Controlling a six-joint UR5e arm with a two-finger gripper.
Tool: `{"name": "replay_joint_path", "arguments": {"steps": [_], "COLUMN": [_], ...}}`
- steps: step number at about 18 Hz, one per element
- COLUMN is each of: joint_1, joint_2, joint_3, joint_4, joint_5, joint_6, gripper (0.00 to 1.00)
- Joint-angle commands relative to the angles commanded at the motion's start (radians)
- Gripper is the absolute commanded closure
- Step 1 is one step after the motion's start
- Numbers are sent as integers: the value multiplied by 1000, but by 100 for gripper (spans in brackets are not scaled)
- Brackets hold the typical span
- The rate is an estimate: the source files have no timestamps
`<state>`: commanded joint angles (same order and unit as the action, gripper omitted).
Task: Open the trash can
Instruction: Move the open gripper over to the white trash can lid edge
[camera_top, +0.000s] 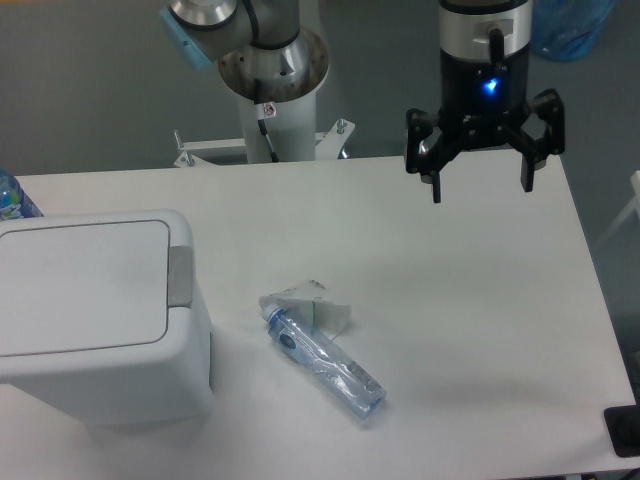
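Pincer fingers spread apart, raised above table, well apart from lid-closed trash can.

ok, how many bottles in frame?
2. A crushed clear bottle lies mid-table, right of the trash can. Another is cut off at the left edge; more may be hidden.

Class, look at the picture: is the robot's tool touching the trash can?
Apart. The fixed camera shows the tool hanging open at the table's far right, with bare table between it and the trash can at the left.
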<state>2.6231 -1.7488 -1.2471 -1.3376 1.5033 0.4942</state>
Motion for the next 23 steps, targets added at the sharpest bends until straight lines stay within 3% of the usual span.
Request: {"name": "replay_joint_path", "arguments": {"steps": [11,20,23], "joint_1": [-83,-212,-251], "joint_2": [3,-3,-11], "joint_3": [-24,-86,-97], "joint_4": [12,15,41], "joint_5": [-167,-209,-209], "joint_6": [-295,-365,-367], "gripper": [0,0,0]}}
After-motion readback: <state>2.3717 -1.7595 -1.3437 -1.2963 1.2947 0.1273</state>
